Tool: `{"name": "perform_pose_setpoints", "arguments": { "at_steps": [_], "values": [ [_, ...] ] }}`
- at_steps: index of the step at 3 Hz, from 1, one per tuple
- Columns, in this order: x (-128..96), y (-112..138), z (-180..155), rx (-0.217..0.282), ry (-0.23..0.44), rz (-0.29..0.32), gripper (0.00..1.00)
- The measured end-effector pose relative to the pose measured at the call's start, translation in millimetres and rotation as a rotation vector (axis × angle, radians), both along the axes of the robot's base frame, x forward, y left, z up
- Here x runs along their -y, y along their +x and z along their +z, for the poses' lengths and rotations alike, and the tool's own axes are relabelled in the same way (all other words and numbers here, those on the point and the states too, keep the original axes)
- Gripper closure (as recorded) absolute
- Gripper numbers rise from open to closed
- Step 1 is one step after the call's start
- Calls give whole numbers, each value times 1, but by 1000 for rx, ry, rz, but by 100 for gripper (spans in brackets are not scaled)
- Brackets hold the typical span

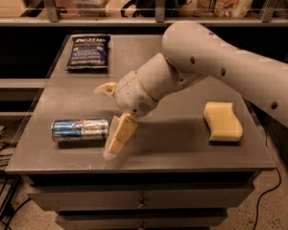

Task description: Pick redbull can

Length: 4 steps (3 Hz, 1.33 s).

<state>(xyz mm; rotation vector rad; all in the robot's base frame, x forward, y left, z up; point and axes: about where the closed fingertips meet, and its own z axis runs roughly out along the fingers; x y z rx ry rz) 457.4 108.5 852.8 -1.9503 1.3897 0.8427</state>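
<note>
The redbull can (80, 130), blue and silver with red marks, lies on its side near the front left of the grey table (182, 143). My gripper (103, 122) is open, low over the table at the can's right end. One cream finger (119, 136) points down toward the front edge, just right of the can. The other finger (104, 88) sticks out behind the can. The fingers stand one in front of and one behind the can's line. I cannot tell whether either one touches the can.
A dark blue chip bag (88, 51) lies flat at the back left. A yellow sponge (222, 121) sits at the right. My white arm (216, 66) reaches in from the right across the table's middle. A shelf rail runs behind the table.
</note>
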Motion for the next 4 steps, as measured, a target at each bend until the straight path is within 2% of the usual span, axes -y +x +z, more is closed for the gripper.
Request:
{"name": "perform_pose_setpoints", "arguments": {
  "at_steps": [1, 2, 3, 4],
  "values": [
    [-20, -8, -7, -27, 49, 1, 0],
    [-24, -9, -15, -39, 59, -28, 18],
    [-19, -7, -20, -43, 52, -60, 41],
    [-8, 0, -15, -24, 42, -89, 64]
  ]
}}
